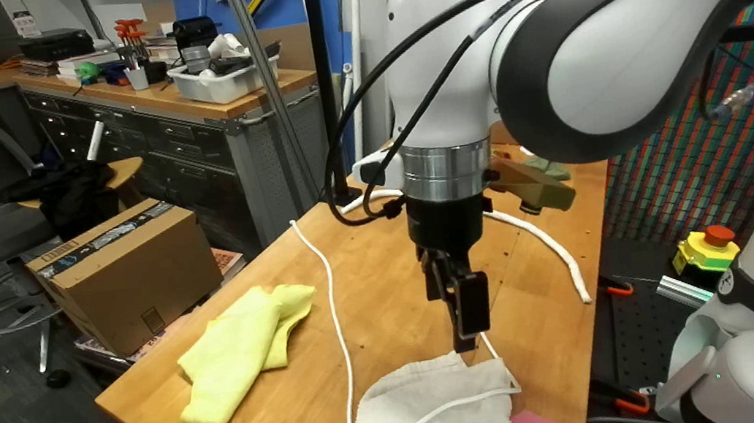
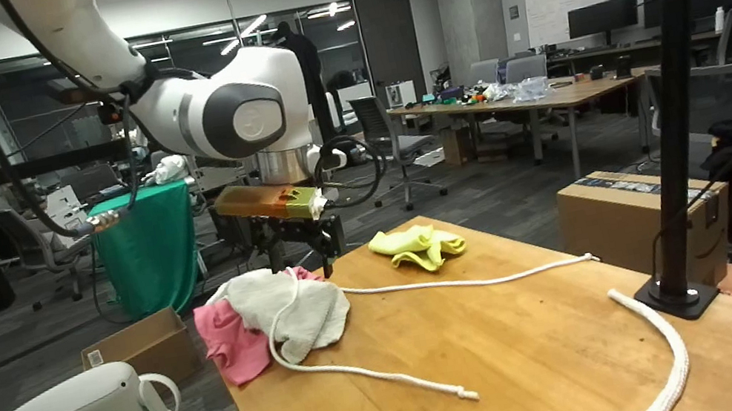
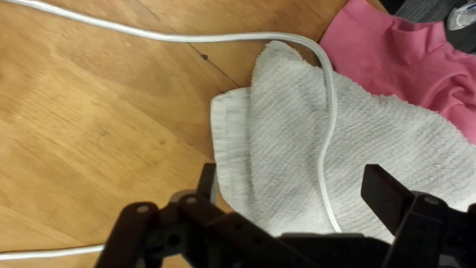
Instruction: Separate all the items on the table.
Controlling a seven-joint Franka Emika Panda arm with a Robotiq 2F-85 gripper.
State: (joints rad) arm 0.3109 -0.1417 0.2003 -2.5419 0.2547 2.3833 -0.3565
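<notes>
On the wooden table (image 1: 391, 261), the white-grey cloth (image 3: 290, 141) overlaps a pink cloth (image 3: 394, 56) at the end. One white rope (image 2: 396, 377) runs across the top of the white-grey cloth. The yellow cloth (image 1: 242, 356) lies apart, folded, near the edge, with a length of rope (image 1: 332, 299) between it and the white-grey cloth. A thicker rope piece (image 2: 666, 348) curves elsewhere on the table. My gripper (image 3: 292, 180) hangs open above the white-grey cloth, fingers apart, holding nothing. Its left finger is over the cloth's border; the rope passes between the fingers.
A black pole (image 2: 665, 107) rises from a base on the table edge. Something greenish (image 1: 552, 168) lies at the far end, partly hidden by my wrist. Beside the table sits a cardboard box (image 1: 128, 276). An emergency stop (image 1: 711, 249) is near the arm's base.
</notes>
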